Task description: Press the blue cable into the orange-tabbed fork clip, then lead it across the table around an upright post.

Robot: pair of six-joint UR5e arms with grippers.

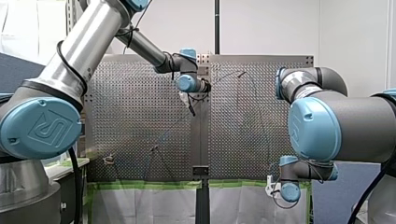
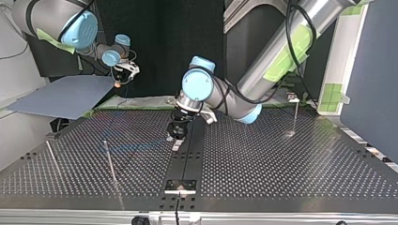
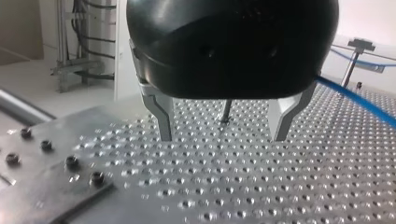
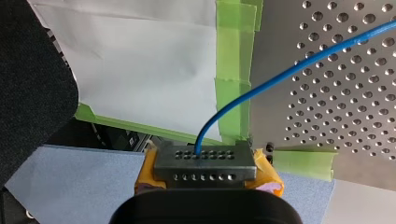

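Two arms at work over a silver perforated metal tabletop [image 2: 281,164]. My left gripper [image 3: 222,137], a black body with two bare metal fingers [image 3: 162,116], hangs just above the holes, its fingers spread wide apart with nothing between them. A thin upright metal post [image 3: 226,111] stands on the tabletop ahead of the gap. Seen from across the table, it sits near the dial's centre, over the dark strip [image 2: 187,157] that divides the two plates.

My right gripper [image 2: 123,77] is well apart from it, at about ten o'clock in the top view. It is past the tabletop's far edge and above a flat blue-grey sheet [image 2: 65,96]. Its yellow-padded fingers [image 4: 267,175] are closed tight on a drilled metal block. The thin blue cable [image 4: 261,88] leaves the drilled metal block [image 4: 224,165] between the pads and arcs over a strip of green tape [image 4: 233,70] and white paper [image 4: 140,60]. From there it runs out across the perforated plate.

In the left wrist view the cable shows as a straight blue line beside the left gripper. It passes near a second post with a flat cross-piece on top [image 3: 356,58] (whether that is the fork clip I cannot tell). A slender rod [image 2: 110,161] stands at about eight o'clock in the top view, and another rod [image 2: 295,117] at three o'clock.
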